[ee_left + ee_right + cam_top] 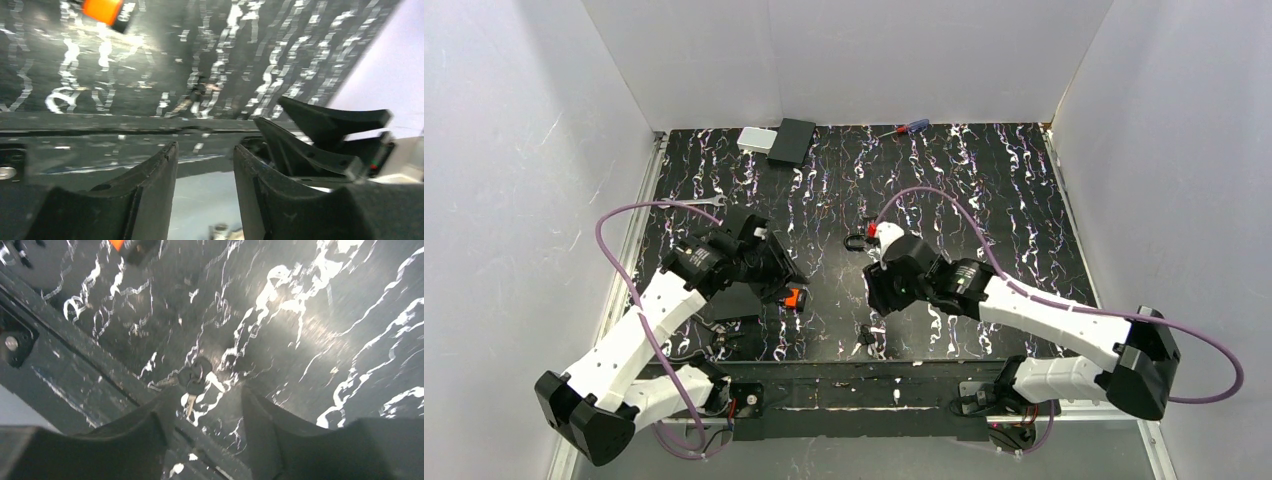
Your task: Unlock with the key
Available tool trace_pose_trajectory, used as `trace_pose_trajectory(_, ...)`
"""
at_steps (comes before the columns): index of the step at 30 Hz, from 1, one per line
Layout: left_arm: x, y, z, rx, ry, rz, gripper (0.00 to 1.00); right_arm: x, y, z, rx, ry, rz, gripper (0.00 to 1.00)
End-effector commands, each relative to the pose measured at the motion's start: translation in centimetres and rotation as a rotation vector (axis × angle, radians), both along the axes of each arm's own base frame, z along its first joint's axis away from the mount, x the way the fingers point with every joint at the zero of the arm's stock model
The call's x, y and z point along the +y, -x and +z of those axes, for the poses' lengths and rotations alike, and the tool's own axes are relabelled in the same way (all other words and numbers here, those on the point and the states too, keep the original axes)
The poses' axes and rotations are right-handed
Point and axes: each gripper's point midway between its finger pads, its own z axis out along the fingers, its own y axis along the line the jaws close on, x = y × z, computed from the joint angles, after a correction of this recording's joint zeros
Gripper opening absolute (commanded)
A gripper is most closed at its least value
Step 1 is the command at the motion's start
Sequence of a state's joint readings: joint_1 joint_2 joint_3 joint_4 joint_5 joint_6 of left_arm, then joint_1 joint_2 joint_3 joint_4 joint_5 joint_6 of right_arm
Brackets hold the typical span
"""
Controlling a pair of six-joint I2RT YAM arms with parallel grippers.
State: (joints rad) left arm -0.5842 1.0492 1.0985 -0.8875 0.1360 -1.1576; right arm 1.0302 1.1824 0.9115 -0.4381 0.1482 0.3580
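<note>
Top view: spotting the key (867,335) lying near the table (1024,180) front edge, between both arms. Left wrist: finding the left gripper (205,150) part-open, gripping nothing. Right wrist: hovering the right gripper (202,400) part-open, empty, just beside the key; probably best centring over its dark head, lowering gently before pinching.

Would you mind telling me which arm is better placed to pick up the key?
Likely right. The key lies on the mat directly ahead of the right gripper, in line with its open jaws; the left gripper is by the orange block, farther away.
</note>
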Motion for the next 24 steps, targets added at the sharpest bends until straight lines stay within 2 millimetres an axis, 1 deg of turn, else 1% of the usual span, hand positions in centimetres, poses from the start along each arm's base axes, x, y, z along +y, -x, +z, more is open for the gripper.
trace_pose_trajectory(1,4.0,2.7,-3.7,0.02,-0.211,-0.126,0.44,-0.6,3.8,-3.0,0.191,0.05,0.023,0.61)
trace_pose_trajectory(2,4.2,3.0,-3.9,0.02,-0.214,-0.123,0.44,-0.7,4.3,-3.8,0.207,0.06,0.03,0.62)
trace_pose_trajectory(4,4.6,3.5,-4.3,0.02,-0.215,-0.116,0.44,-0.4,4.9,-4.6,0.22,0.054,0.04,0.62)
trace_pose_trajectory(9,5.1,4.5,-4.6,0.029,-0.204,-0.105,0.44,-0.1,5.3,-6.8,0.246,0.114,0.022,0.59)
trace_pose_trajectory(13,5.6,5.3,-4.7,0.032,-0.195,-0.092,0.44,1.1,5.5,-7.6,0.254,0.111,0.025,0.56)
trace_pose_trajectory(16,6.1,6.0,-4.8,0.024,-0.187,-0.073,0.44,1.9,5.9,-8.4,0.255,0.135,0.035,0.57)
trace_pose_trajectory(20,6.7,6.7,-4.9,0.021,-0.184,-0.055,0.44,1.8,6.1,-10.1,0.266,0.207,-0.001,0.56)
trace_pose_trajectory(24,7.1,7.3,-5.1,0.026,-0.186,-0.051,0.43,1.5,5.6,-10.7,0.246,0.233,-0.065,0.54)
